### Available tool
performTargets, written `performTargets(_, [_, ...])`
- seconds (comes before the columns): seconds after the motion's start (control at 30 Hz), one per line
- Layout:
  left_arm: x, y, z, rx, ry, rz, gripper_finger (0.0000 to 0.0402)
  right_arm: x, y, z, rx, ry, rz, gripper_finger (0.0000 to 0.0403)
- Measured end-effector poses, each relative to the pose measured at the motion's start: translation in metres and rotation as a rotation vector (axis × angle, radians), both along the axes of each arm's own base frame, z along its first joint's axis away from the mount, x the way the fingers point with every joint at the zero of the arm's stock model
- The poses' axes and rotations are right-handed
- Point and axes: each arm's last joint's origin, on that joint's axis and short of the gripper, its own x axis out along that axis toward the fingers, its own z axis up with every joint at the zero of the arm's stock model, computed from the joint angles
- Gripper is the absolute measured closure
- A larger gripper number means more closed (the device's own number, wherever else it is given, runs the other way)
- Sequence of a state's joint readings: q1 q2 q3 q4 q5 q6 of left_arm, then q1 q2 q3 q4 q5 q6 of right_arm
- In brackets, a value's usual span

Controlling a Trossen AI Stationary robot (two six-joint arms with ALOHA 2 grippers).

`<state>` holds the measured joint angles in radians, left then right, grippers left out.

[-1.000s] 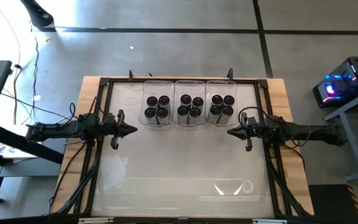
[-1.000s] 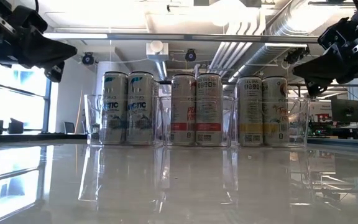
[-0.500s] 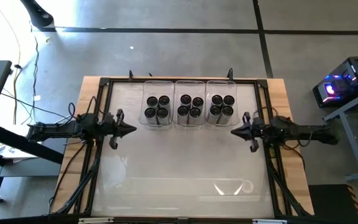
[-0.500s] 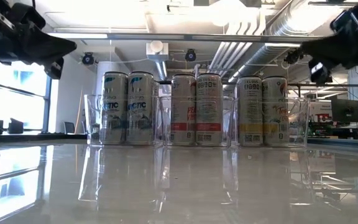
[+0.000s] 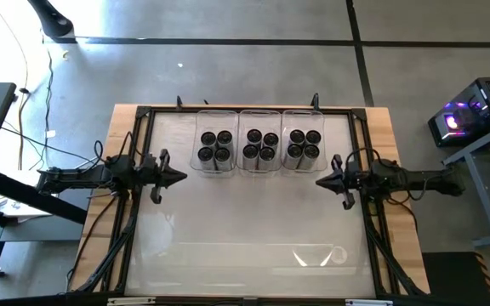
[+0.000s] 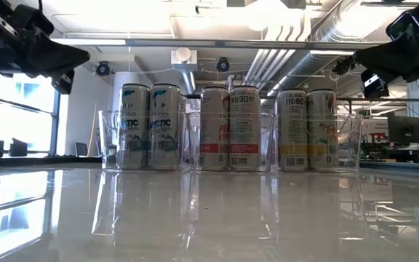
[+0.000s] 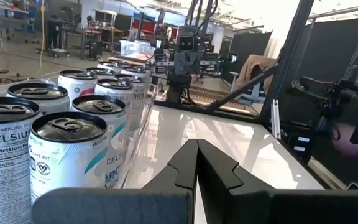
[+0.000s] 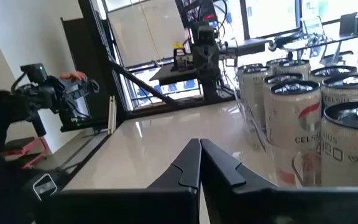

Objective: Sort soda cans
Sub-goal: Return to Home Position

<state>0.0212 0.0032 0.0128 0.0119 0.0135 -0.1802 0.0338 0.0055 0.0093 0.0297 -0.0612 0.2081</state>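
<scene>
Twelve soda cans (image 5: 266,154) stand upright, long axes vertical and dark tops facing up. They sit four to each of three clear bins (image 5: 260,121), which are set side by side at the middle of the table's (image 5: 245,229) far edge. The left gripper (image 5: 179,178) hangs above the table by its left edge, pointing inward, just off the left bin. Its fingers are pressed together and hold nothing. The right gripper (image 5: 321,181) mirrors it by the right edge, fingers likewise closed and empty, near the right bin but apart from it.

left gripper (image 5: 179,178) and right gripper (image 5: 321,182) aloft, tips inward toward each other, each apparently closed tight
</scene>
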Motion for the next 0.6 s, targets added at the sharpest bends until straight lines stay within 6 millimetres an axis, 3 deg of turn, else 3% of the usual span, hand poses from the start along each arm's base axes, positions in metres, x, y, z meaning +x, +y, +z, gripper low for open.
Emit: performTargets(0.6, [0.0000, -0.0002, 0.0000, 0.000, 0.000, -0.001, 0.0401, 0.0000, 0.0000, -0.0007, 0.000, 0.007, 0.001, 0.0402])
